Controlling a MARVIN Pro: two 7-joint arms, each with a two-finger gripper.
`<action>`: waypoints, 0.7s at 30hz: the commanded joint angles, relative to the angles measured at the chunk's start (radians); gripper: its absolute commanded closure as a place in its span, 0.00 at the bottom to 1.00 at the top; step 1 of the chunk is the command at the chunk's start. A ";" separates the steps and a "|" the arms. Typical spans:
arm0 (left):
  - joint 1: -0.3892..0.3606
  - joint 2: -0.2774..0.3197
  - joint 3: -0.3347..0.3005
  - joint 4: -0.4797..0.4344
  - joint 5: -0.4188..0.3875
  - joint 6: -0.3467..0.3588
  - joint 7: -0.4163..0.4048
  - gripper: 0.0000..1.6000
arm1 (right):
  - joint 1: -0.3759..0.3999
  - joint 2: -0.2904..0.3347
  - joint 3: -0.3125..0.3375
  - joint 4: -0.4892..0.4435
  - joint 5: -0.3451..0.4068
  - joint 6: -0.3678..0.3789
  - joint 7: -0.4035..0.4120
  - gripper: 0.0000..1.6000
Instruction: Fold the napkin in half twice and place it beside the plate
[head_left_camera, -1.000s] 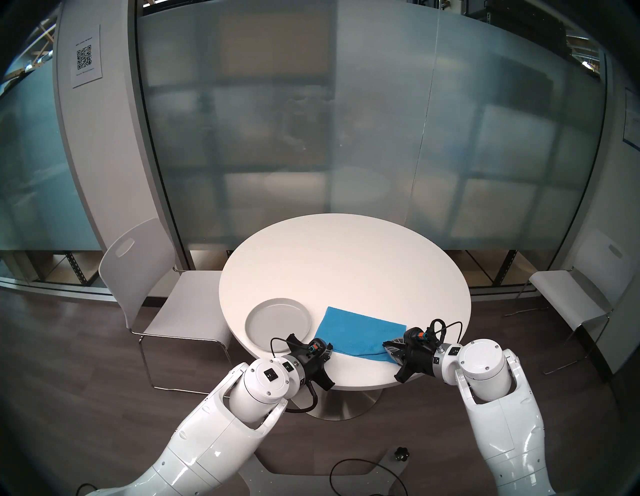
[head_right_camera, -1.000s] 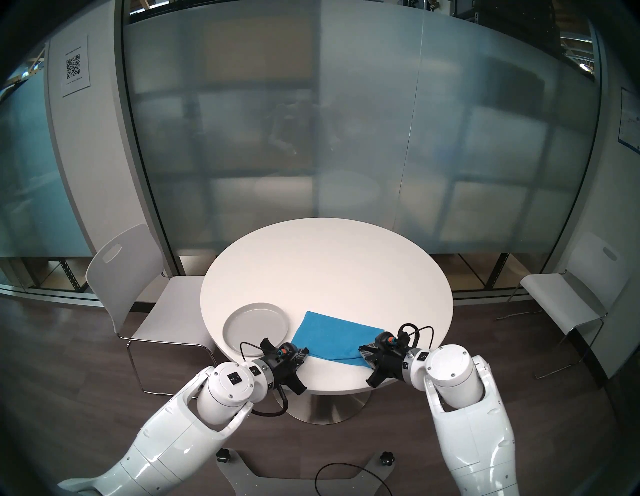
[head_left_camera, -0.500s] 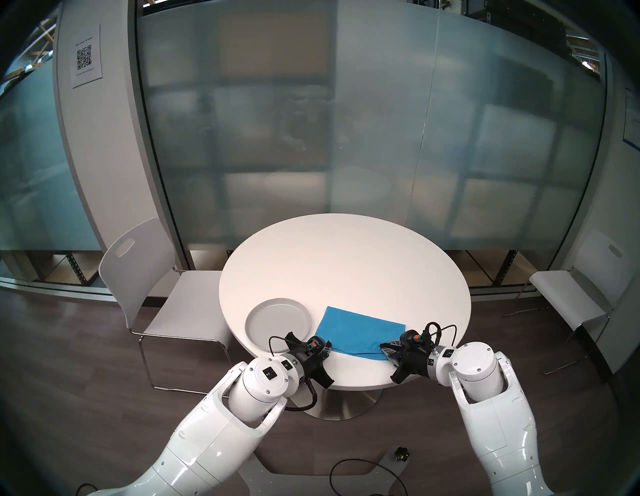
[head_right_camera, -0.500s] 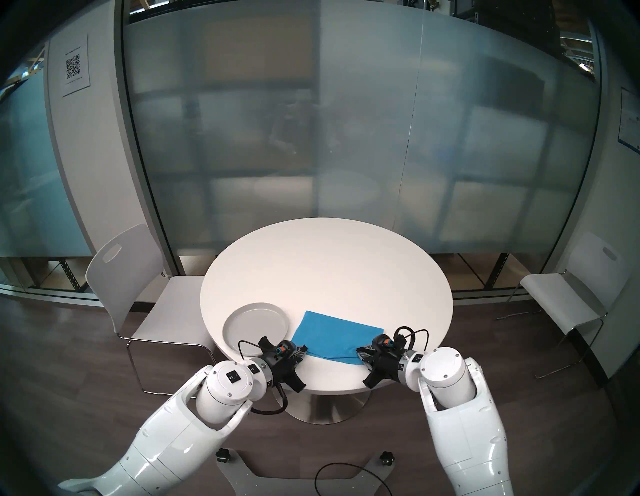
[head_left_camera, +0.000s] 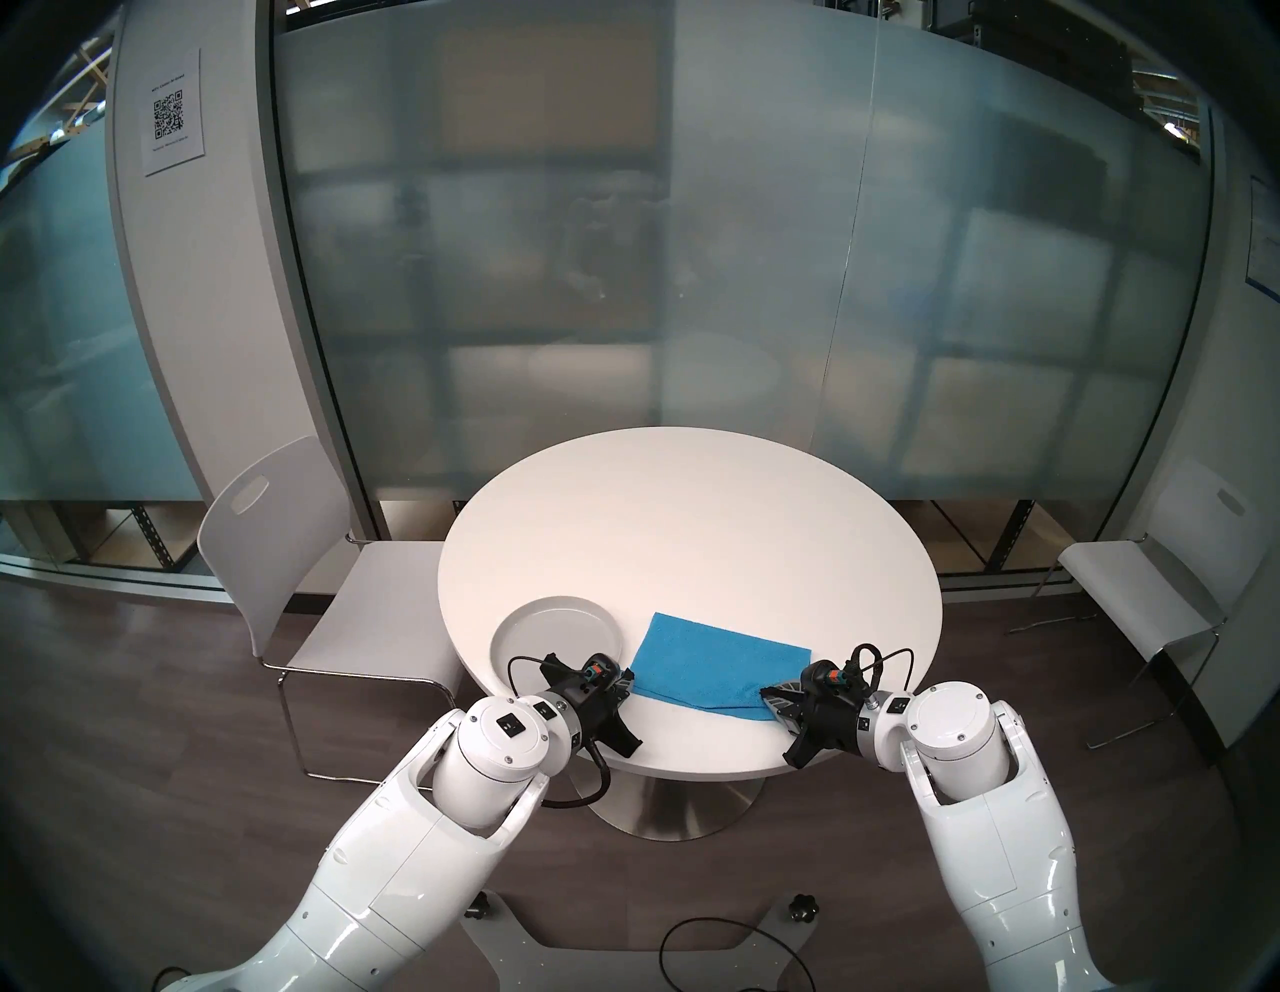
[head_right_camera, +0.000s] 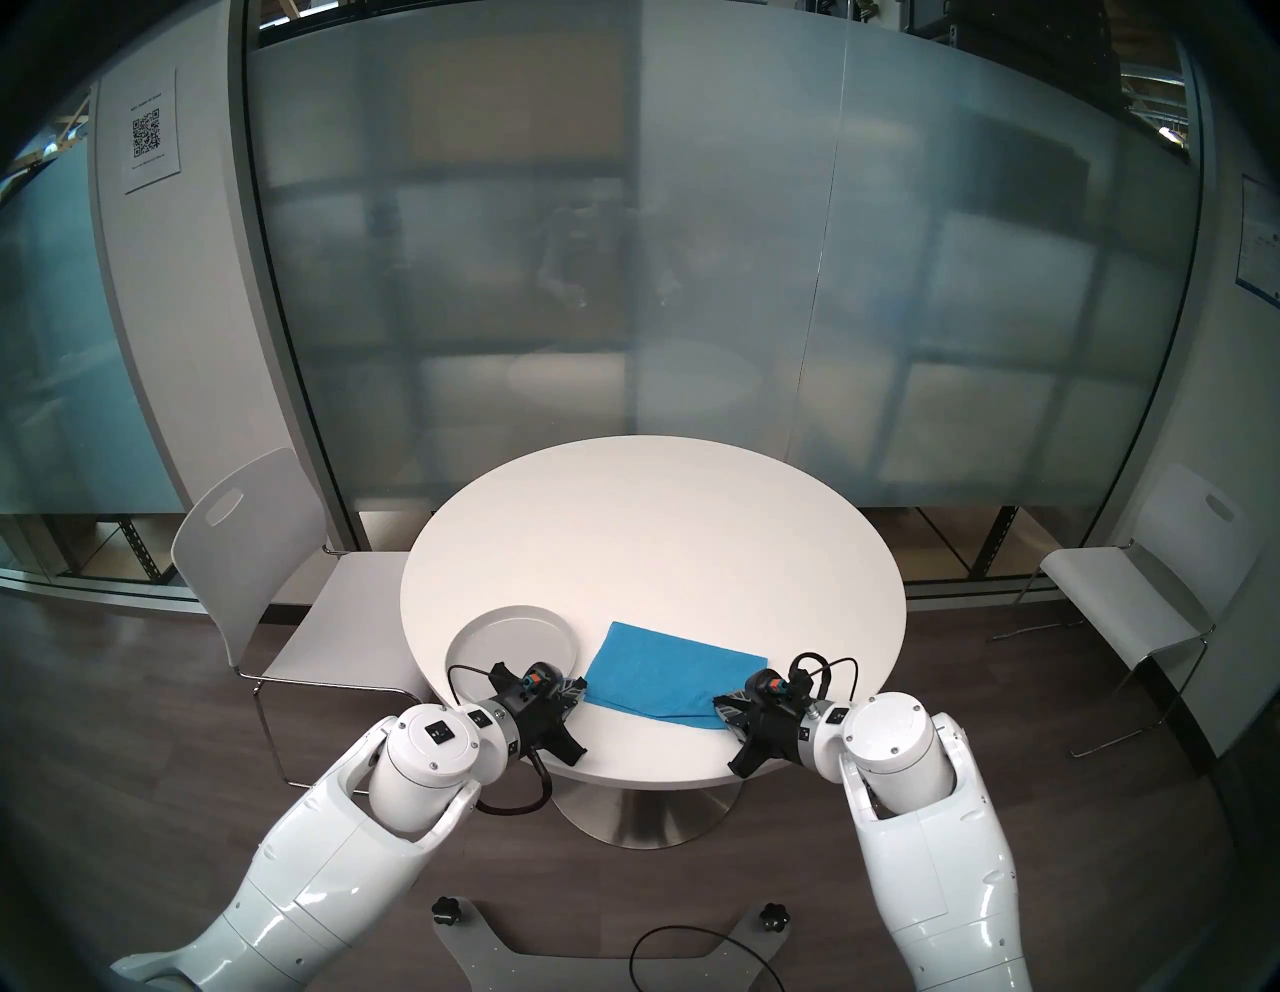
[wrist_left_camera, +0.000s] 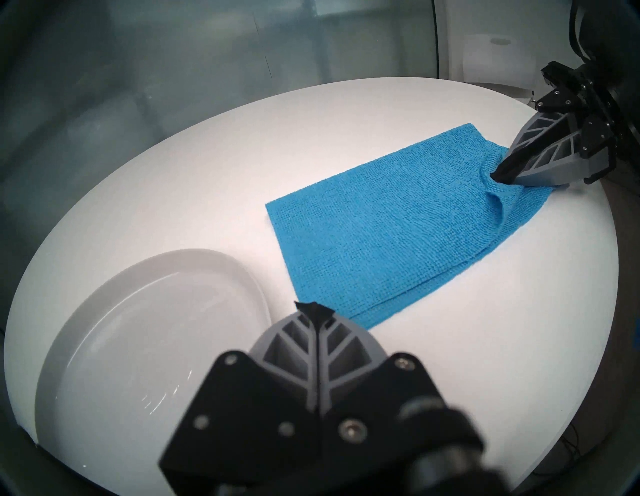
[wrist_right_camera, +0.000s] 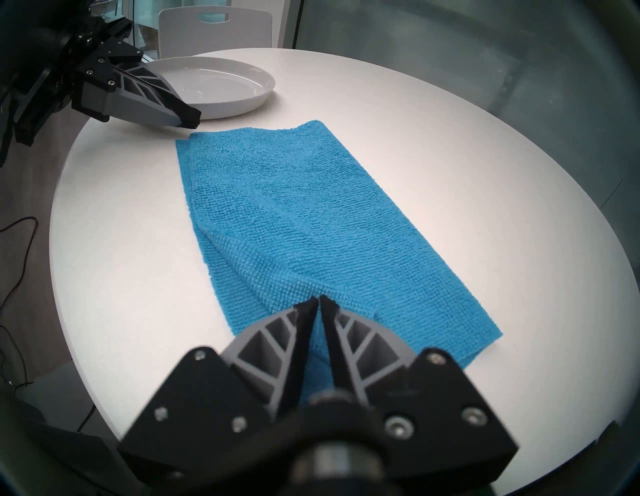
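Observation:
The blue napkin (head_left_camera: 720, 668) lies on the table as a two-layer rectangle, just right of the pale plate (head_left_camera: 554, 634). My right gripper (wrist_right_camera: 318, 299) is shut on the napkin's right end (wrist_left_camera: 491, 180), where the cloth bunches up into a small ridge. My left gripper (wrist_left_camera: 313, 307) is shut with nothing in it. Its tips hover just off the napkin's near-left corner (wrist_right_camera: 180, 142), between the cloth and the plate's rim (wrist_left_camera: 256, 287). In the head view the left gripper (head_left_camera: 629, 675) partly covers the plate's near edge.
Napkin and plate sit near the front edge of the round white table (head_left_camera: 692, 526). A white chair (head_left_camera: 277, 554) stands at the table's left, another (head_left_camera: 1163, 596) to the right. A frosted glass wall runs behind. A cable (head_left_camera: 727, 935) lies on the floor.
My left arm has drawn back to the left, off the napkin's near-left corner and towards the plate. The right gripper shifted slightly left with the napkin's end, then held still.

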 joint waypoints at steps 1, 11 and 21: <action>-0.016 -0.042 -0.032 0.007 -0.057 0.063 -0.018 1.00 | 0.007 -0.002 0.003 -0.001 0.004 -0.003 -0.001 0.58; -0.021 -0.076 -0.079 -0.013 -0.130 0.171 -0.036 0.85 | 0.005 -0.002 0.005 -0.001 0.004 -0.005 0.003 0.58; -0.021 -0.124 -0.136 -0.069 -0.198 0.268 -0.040 0.80 | 0.016 -0.001 0.000 0.010 0.004 -0.010 0.010 0.58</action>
